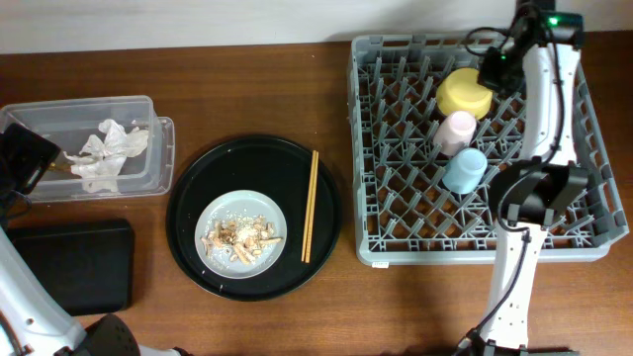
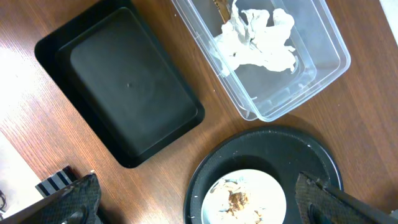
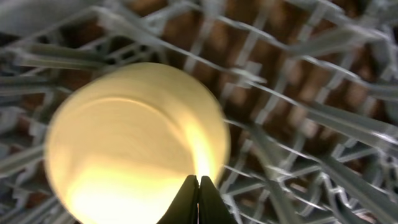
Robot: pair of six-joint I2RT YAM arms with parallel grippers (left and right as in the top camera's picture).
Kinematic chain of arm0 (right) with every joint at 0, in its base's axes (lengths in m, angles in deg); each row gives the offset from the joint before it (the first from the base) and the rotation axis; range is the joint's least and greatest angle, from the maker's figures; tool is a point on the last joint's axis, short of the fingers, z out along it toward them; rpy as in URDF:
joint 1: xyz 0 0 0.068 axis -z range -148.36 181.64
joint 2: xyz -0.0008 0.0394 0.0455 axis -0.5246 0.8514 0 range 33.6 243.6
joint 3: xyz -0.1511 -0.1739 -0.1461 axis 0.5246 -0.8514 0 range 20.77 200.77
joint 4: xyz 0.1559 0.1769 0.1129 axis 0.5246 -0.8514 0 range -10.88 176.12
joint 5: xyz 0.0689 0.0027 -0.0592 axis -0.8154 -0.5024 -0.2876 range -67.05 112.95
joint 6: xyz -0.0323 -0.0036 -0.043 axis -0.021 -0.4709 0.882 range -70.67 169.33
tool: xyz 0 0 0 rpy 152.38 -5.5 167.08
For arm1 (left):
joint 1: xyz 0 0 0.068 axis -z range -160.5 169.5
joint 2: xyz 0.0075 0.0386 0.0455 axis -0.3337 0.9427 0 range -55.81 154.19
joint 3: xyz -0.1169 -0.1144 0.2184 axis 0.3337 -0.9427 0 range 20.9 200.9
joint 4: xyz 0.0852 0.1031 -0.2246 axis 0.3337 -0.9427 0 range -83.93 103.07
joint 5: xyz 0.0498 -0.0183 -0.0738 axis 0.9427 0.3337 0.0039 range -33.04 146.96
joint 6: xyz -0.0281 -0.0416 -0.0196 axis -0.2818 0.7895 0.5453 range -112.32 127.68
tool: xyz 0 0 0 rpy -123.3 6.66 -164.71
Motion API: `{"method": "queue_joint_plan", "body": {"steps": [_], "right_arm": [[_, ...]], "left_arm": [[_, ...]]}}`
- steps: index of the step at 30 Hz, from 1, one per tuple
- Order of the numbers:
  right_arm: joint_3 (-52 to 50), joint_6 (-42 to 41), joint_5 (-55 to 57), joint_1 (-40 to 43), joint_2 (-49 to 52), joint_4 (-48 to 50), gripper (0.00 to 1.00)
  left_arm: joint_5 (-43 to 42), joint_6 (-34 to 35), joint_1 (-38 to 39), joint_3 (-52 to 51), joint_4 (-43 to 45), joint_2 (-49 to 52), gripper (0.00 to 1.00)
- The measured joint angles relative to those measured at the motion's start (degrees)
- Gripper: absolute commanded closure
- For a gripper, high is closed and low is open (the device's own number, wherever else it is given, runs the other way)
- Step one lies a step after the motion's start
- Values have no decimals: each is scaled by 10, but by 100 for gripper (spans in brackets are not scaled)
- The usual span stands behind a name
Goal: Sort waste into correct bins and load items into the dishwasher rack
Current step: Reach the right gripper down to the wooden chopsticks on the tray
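View from overhead: right gripper (image 1: pixel 494 65) sits over the far corner of the dishwasher rack (image 1: pixel 396 252), touching or just above the yellow bowl (image 1: pixel 465 93). Pink cup (image 1: pixel 456 131) and light-blue cup (image 1: pixel 464 169) are racked just beside the bowl, on the arm's base side. Chopsticks (image 1: pixel 310 206) are outside the rack, well apart from that gripper, on the round black tray (image 1: pixel 188 198). Their long axis runs parallel to the rack's near wall. Left gripper (image 1: pixel 27 158) hangs by the clear box (image 1: pixel 158 148), with the plate (image 1: pixel 213 213) of food scraps (image 1: pixel 240 237) to its inner side. By my read the left arm is nearer the plate, while the chopsticks lie about midway between the two arms. Jaw states are unreadable here.

Left wrist: left gripper (image 2: pixel 196 186) is spread wide and empty. The plate (image 2: pixel 267 186) lies below, between the fingers (image 2: pixel 71 199). The flat black tray (image 2: pixel 56 46) is empty and the tissue (image 2: pixel 261 37) is in the clear box (image 2: pixel 323 74). No chopsticks in this frame.

Right wrist: blurred. Right gripper (image 3: pixel 199 179) is pressed together with nothing visibly pinched, tips at the edge of the upturned bowl (image 3: pixel 124 143). Only this view shows it shut.
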Motion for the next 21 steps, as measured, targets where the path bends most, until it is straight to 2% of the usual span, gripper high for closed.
{"method": "queue_joint_plan", "body": {"steps": [3, 4, 5, 6, 7, 8, 9, 10, 11, 12, 14, 16, 18, 21], "right_arm": [[-3, -8, -14, 15, -91, -35, 94], [-3, -8, -46, 14, -139, -47, 80], [-3, -7, -112, 14, -205, -65, 50], [-1, 10, -189, 12, -260, -84, 41], [2, 37, -269, -2, -307, -110, 37], [2, 51, -302, -29, -330, -110, 28], [2, 61, -330, -79, -347, -110, 26], [2, 56, -326, -114, -354, -110, 2], [2, 50, -310, -150, -360, -110, 2], [0, 40, -282, -228, -373, -110, 2], [0, 34, -237, -305, -389, -110, 2], [-30, 14, -150, -427, -402, -107, 1], [-125, -10, -63, -452, -431, -110, 2], [-295, -40, -33, -460, -468, -110, 1]], "left_arm": [[0, 0, 0, 0, 0, 0, 1], [0, 0, 0, 0, 1, 0, 1], [0, 0, 0, 0, 0, 0, 1], [0, 0, 0, 0, 0, 0, 1], [0, 0, 0, 0, 0, 0, 1], [0, 0, 0, 0, 0, 0, 1], [0, 0, 0, 0, 0, 0, 1], [0, 0, 0, 0, 0, 0, 1], [0, 0, 0, 0, 0, 0, 1], [0, 0, 0, 0, 0, 0, 1], [0, 0, 0, 0, 0, 0, 1], [0, 0, 0, 0, 0, 0, 1], [0, 0, 0, 0, 0, 0, 1], [0, 0, 0, 0, 0, 0, 1]]}}
